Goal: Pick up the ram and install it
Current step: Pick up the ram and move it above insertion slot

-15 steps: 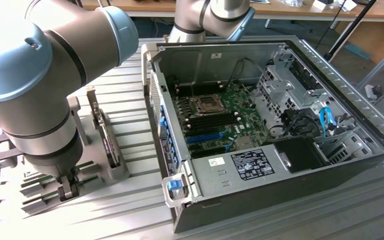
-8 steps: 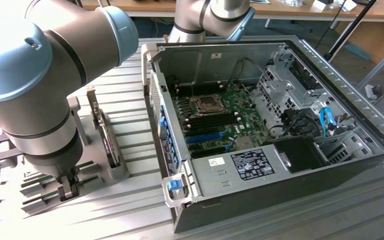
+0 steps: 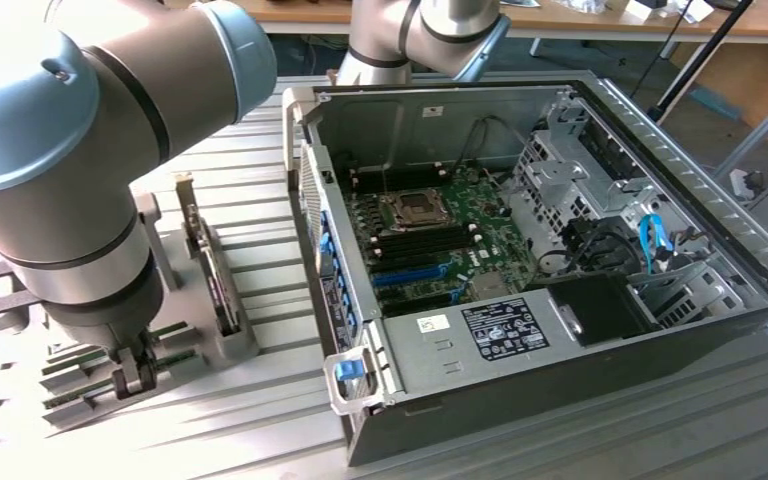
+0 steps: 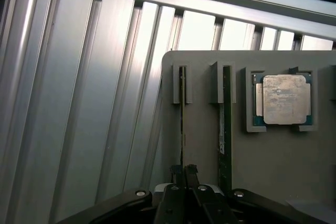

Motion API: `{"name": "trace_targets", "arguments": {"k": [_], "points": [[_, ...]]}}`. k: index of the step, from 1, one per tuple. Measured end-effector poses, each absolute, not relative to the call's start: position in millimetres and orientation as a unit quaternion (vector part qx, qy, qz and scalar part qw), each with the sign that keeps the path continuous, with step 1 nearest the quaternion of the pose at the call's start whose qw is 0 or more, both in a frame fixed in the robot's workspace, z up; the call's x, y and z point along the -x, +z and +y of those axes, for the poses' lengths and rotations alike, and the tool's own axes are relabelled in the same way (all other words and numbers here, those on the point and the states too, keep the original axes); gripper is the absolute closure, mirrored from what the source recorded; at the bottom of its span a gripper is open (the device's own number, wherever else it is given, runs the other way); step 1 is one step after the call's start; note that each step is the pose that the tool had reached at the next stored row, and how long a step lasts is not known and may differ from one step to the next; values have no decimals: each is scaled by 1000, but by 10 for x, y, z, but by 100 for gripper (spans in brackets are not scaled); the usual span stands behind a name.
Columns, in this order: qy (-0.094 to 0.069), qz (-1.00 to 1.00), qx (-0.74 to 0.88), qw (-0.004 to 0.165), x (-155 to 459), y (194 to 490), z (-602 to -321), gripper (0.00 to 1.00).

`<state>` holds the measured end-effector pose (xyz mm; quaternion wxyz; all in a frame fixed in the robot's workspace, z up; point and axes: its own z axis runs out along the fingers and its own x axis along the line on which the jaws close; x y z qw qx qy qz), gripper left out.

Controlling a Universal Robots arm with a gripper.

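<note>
Pincer [image 4: 184,170] pinching thin green ram stick [image 4: 182,109] in grey moulded tray [image 4: 202,129], twin green stick [image 4: 225,129] sitting just beside it

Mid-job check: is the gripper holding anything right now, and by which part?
The gripper looks pinched on the thin top edge of the ram farther from the processor. The ram sits upright in its slot in the grey tray.

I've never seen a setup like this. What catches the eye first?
A bulky grey-and-blue robot arm looms at the exterior view's left, beside an open computer case with its green motherboard bared. The wrist view shows a grey holder with one ram stick and a second ram stick standing on edge, next to a square silver processor chip.
</note>
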<state>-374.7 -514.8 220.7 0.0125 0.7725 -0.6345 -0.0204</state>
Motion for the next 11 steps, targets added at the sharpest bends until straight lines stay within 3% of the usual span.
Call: {"name": "trace_targets", "arguments": {"k": [11], "points": [[-20,-635,-773,12,3747,2326,-5148,88]]}}
